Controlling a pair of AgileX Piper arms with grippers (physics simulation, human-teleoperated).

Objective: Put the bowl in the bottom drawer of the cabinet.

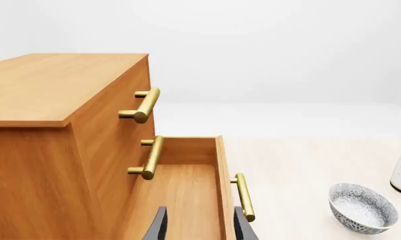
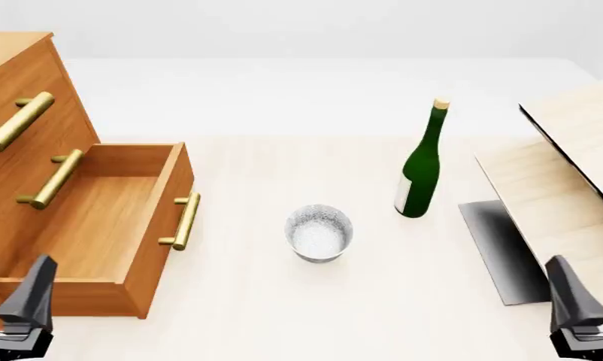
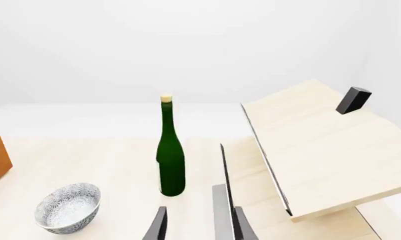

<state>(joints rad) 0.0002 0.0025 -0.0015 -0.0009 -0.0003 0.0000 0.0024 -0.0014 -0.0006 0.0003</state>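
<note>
Partly cropped, both grippers (image 2: 21, 301) (image 2: 583, 304) gape, empty; bowl (image 2: 319, 233) beside open bottom drawer (image 2: 101, 218)

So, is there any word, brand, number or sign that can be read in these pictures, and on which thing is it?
None can be read.
Bottle: it has a pale label, but no letters can be made out on it in any view.
Bowl: only a speckled pattern, no text.
Cabinet: plain wood and brass handles, no text.
</note>
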